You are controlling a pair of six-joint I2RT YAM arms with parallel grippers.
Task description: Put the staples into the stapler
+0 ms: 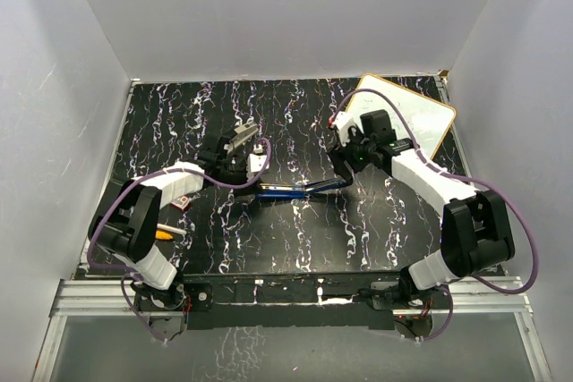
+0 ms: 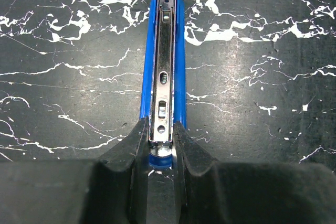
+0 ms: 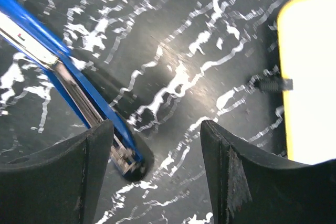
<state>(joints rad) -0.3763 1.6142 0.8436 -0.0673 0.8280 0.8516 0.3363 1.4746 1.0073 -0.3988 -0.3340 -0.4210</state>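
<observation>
The blue stapler (image 1: 300, 189) is opened out at the table's middle, its right part tilted up off the table and its metal staple channel (image 2: 163, 66) facing up. My left gripper (image 1: 253, 176) is shut on the stapler's left end, with its fingers (image 2: 137, 140) pressed on both sides of the metal channel. My right gripper (image 1: 343, 170) is open over the stapler's right end (image 3: 79, 98), which lies beside its left finger (image 3: 97, 145). The red-pink staple box (image 1: 183, 202) lies beside the left arm. A small grey tray-like piece (image 1: 242, 137) lies just behind the left gripper.
An orange-and-white pen (image 1: 166, 233) lies at the near left. A white board with a yellow rim (image 1: 407, 116) lies at the back right and shows in the right wrist view (image 3: 310, 77). A small black piece (image 3: 269, 84) lies beside it. White walls surround the table.
</observation>
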